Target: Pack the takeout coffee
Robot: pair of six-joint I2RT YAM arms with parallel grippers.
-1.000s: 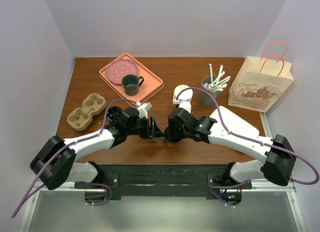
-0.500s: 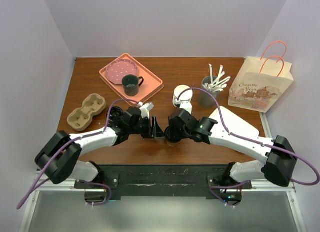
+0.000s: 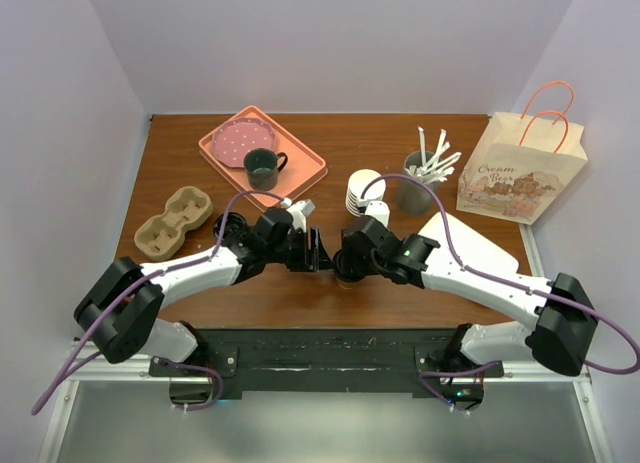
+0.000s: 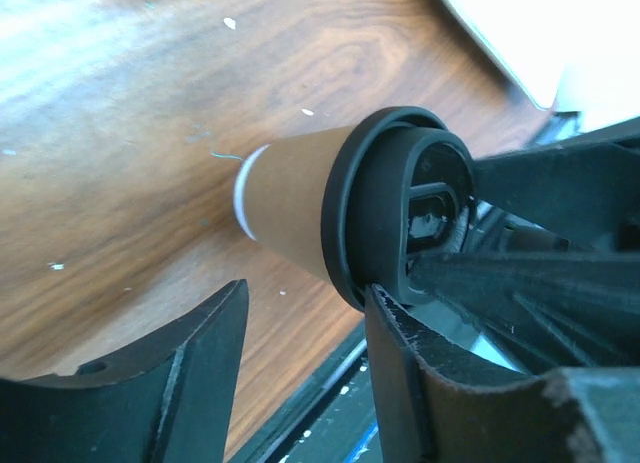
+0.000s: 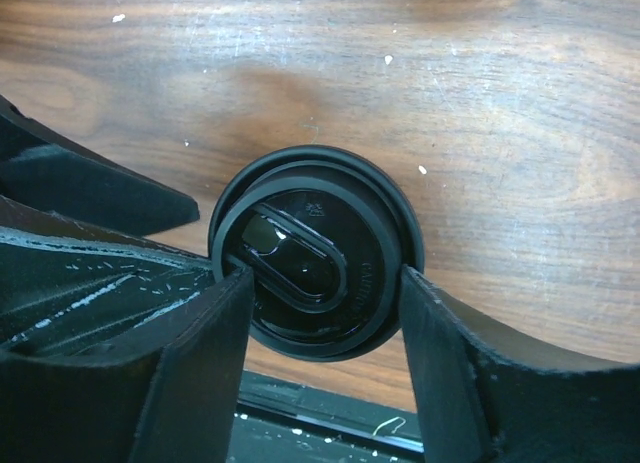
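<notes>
Here, coffee cup [image 5: 315, 253], framed by right claw [image 5: 325, 279]

The cup [image 4: 295, 208] is almost wholly hidden under the right arm [image 3: 470, 273] in the top view. From the right wrist, the lid [image 5: 315, 253] conceals the cup's body and base.

Left claw [image 3: 319, 252] open, facing part-open right claw [image 3: 346, 269].

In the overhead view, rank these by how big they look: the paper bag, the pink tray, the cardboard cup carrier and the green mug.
1. Paper bag, the biggest.
2. Pink tray.
3. Cardboard cup carrier.
4. Green mug, the smallest.
</notes>
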